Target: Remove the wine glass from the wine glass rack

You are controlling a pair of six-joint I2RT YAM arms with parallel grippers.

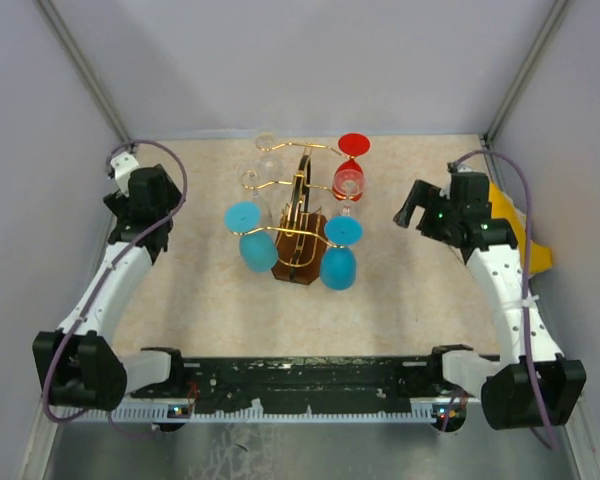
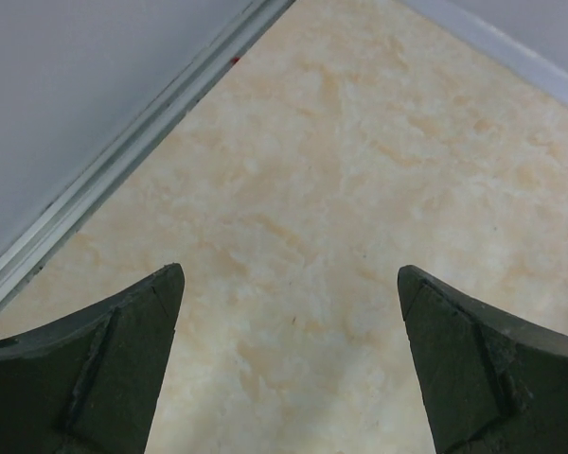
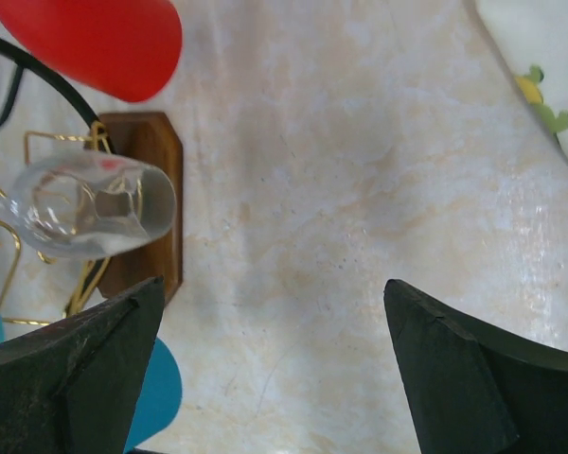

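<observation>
Top view first. The wine glass rack (image 1: 298, 225) stands upright mid-table on its dark wooden base, between the two arms and well apart from both. We count two blue wine glasses hanging on it, one on the left side (image 1: 252, 238) and one on the right (image 1: 338, 258). A red wine glass (image 1: 350, 170) hangs at the far right, and clear wine glasses (image 1: 265, 160) at the far left. The left gripper (image 1: 126, 166) sits by the far left corner of the table (image 1: 180, 300), and we can't read its jaws from up here. The right gripper (image 1: 413, 205) is right of the rack with its fingers pointing toward it, touching nothing. A yellow object (image 1: 528, 240) lies behind the right arm.

Left wrist: the left gripper (image 2: 289, 272) has its fingers spread wide with nothing between them. Below is only the marbled table (image 2: 360, 151) and the wall rail (image 2: 123, 161).

Right wrist: the right gripper (image 3: 273, 284) is also spread wide and empty. A clear wine glass (image 3: 85, 203) shows at left over the gold wire and the rack's brown base (image 3: 151, 156), near the left fingertip but apart from it. The red wine glass (image 3: 95, 38) is at top left and a blue wine glass (image 3: 159, 397) at the bottom left. A white item with green and yellow marks (image 3: 540, 66) shows in the top right corner.
</observation>
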